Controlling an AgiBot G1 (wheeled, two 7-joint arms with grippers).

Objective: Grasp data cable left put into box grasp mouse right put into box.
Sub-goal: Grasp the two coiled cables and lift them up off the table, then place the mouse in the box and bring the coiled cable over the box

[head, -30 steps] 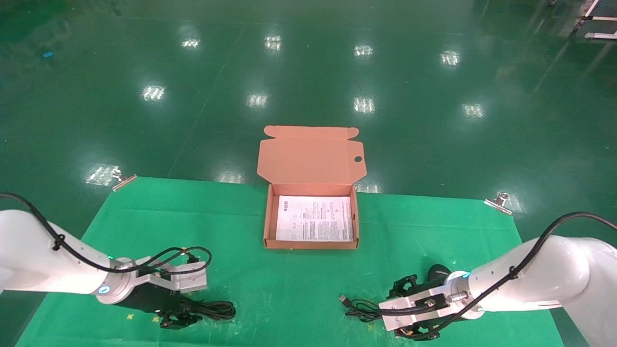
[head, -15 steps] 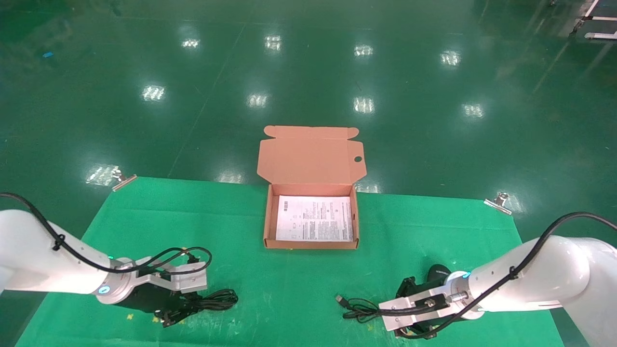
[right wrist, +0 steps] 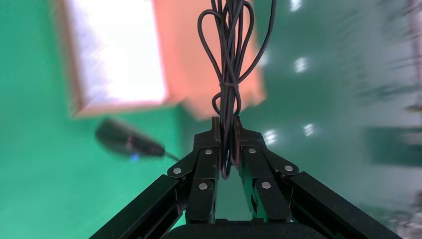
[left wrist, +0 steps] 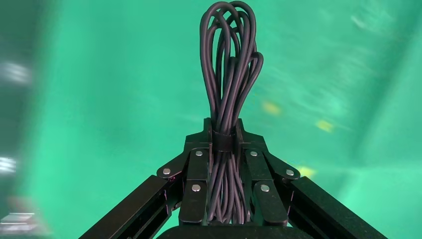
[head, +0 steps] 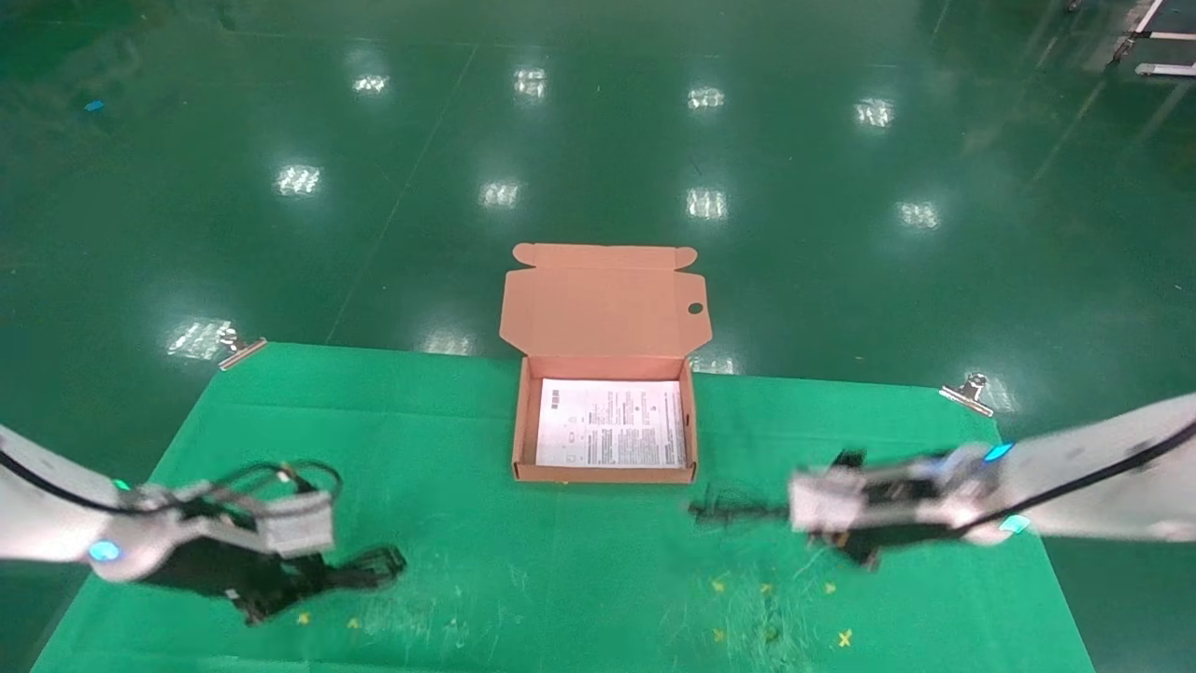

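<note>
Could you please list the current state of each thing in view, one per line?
data cable: bundled, gripped.
left claw: shut on the data cable.
mouse: dangling by its cord.
right claw: shut on the cord.
box: open, lid back.
leaflet: flat inside the box.

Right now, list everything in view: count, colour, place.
box: 1, orange-brown, lid open, far middle of the mat
leaflet: 1, white, flat inside the box
cable: 1 bundle, black, in the left gripper
mouse: 1, black with a blue light, near the box, at the end of its cord
cord: 1, black, looped, in the right gripper
mat: 1, green, under everything
clips: 2, metal, at the mat's far corners
marks: several, yellow, on the near part of the mat
left gripper: 1, black, shut on the cable, near left
right gripper: 1, black, shut on the cord, near right
</note>
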